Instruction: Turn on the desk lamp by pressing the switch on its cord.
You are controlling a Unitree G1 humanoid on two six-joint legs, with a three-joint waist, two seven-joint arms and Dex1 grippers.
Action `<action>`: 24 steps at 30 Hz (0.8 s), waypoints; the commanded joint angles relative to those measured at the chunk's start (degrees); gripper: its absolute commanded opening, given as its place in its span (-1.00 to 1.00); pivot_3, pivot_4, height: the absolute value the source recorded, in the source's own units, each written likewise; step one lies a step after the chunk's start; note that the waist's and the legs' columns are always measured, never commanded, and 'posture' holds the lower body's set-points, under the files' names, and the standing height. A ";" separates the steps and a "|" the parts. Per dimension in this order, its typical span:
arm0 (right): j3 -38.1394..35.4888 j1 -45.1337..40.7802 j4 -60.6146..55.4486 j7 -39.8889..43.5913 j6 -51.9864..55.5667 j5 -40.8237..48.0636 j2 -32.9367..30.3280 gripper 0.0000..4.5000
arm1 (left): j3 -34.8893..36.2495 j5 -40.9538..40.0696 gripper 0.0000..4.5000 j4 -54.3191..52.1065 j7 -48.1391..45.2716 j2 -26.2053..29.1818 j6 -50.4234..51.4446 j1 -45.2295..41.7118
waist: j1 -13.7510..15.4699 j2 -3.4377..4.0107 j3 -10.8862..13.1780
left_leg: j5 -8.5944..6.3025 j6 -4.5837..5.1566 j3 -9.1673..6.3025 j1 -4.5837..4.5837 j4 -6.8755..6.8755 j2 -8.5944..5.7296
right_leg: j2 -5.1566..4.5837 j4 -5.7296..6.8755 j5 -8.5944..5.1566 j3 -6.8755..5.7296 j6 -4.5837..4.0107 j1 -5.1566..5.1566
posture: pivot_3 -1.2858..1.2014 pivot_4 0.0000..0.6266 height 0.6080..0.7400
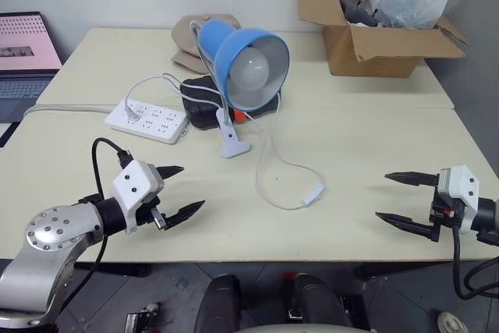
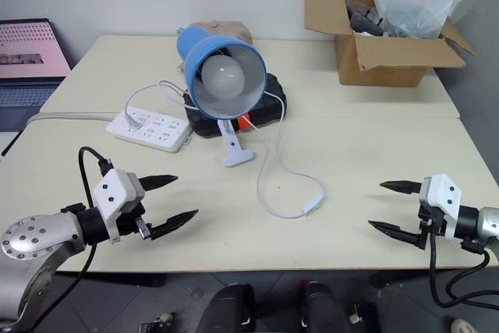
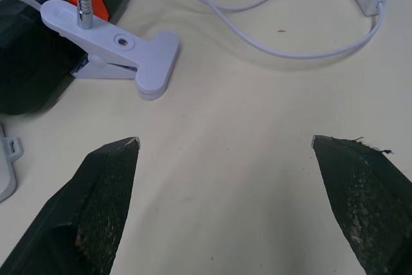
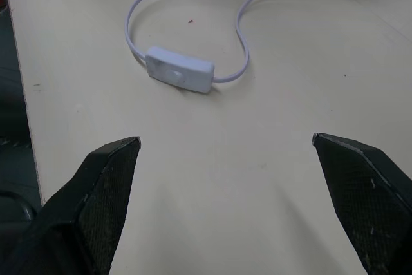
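The desk lamp [image 1: 248, 56] has a blue bell shade and a white bulb, unlit, facing me at mid-table on its white clip base [image 1: 232, 143]. Its thin white cord [image 1: 269, 169] loops forward across the table. The small white switch [image 1: 313, 194] lies on that loop near the front middle, also close in the right wrist view [image 4: 179, 69]. My left gripper [image 1: 177, 191] hovers open at front left, empty. My right gripper [image 1: 396, 199] stands open at front right, empty, with the switch a short way off to its left.
A white power strip [image 1: 146, 119] lies left of the lamp with a grey cable running off left. A black case [image 1: 204, 103] sits behind the clip. A cardboard box [image 1: 374, 33] with a plastic bag stands at back right. A laptop [image 1: 23, 52] is at far left.
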 commanded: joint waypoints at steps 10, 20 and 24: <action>-1.06 1.05 -0.62 -0.49 -2.90 -1.24 1.06 1.00 | -2.81 3.38 0.99 -1.42 1.55 0.56 0.31 0.03 | 0.01 0.00 0.00 | 0.00 0.00 0.00 0.02 0.12 -0.02 | -0.01 0.04 -0.01 0.07 -0.04 0.03 | 0.03 -0.52 1.00; -1.26 2.45 -5.61 -2.90 0.19 -0.46 1.02 1.00 | -13.20 8.59 0.99 -3.73 7.81 -7.05 -2.55 -2.81 | 0.27 0.05 -0.05 | 0.00 0.00 0.01 0.02 0.13 -0.07 | -0.03 0.06 0.07 0.08 0.10 0.07 | 0.03 -0.52 1.00; -3.02 4.99 -11.11 -5.31 4.26 -0.18 0.18 1.00 | -22.07 12.12 0.99 -2.31 10.35 -12.06 -2.27 -6.72 | 0.53 0.09 -0.07 | 0.01 0.01 -0.01 0.03 0.18 -0.06 | -0.02 0.14 0.08 0.08 0.12 0.07 | 0.03 -0.52 1.00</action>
